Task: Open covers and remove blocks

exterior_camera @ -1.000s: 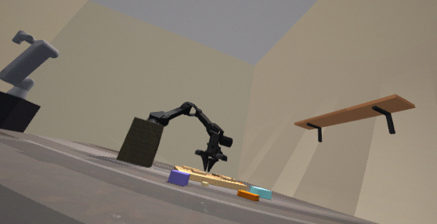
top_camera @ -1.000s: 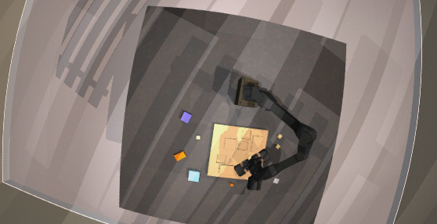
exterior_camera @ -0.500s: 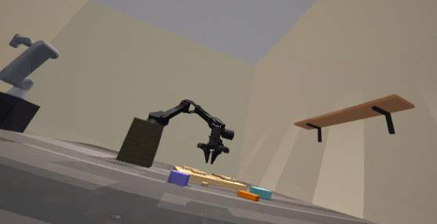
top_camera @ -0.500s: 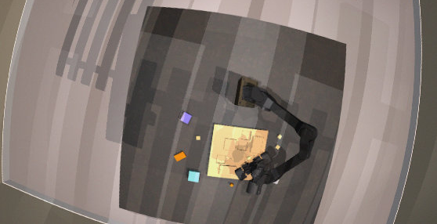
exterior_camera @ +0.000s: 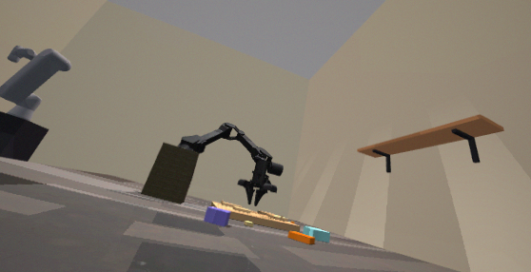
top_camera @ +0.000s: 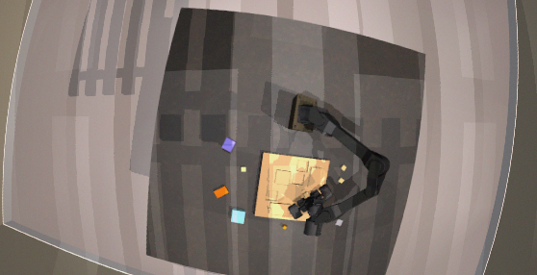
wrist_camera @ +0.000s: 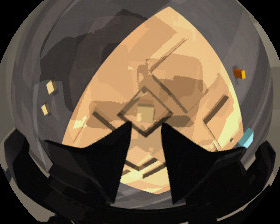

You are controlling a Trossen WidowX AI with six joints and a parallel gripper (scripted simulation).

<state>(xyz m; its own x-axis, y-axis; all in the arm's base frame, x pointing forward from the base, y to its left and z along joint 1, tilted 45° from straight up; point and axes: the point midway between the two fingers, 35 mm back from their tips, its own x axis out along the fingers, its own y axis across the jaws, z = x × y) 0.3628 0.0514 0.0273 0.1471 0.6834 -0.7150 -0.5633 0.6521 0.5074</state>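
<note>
The tan puzzle board (top_camera: 270,166) (exterior_camera: 268,219) (wrist_camera: 111,75) lies flat on the dark table. My gripper (top_camera: 299,208) (exterior_camera: 255,198) (wrist_camera: 147,125) hangs a little above the board's near right corner, fingers partly open with nothing between them. In the wrist view a small tan block (wrist_camera: 146,113) sits in an uncovered square well just ahead of the fingertips. Flat cover plates (wrist_camera: 183,70) lie beside that well; I cannot tell their positions exactly.
On the table left of the board lie a purple block (top_camera: 228,144) (exterior_camera: 217,215), an orange block (top_camera: 220,192) (exterior_camera: 301,237) and a cyan block (top_camera: 238,215) (exterior_camera: 316,233). Small tan cubes (top_camera: 344,167) lie to its right. The arm's pedestal (top_camera: 299,112) (exterior_camera: 171,173) stands behind the board.
</note>
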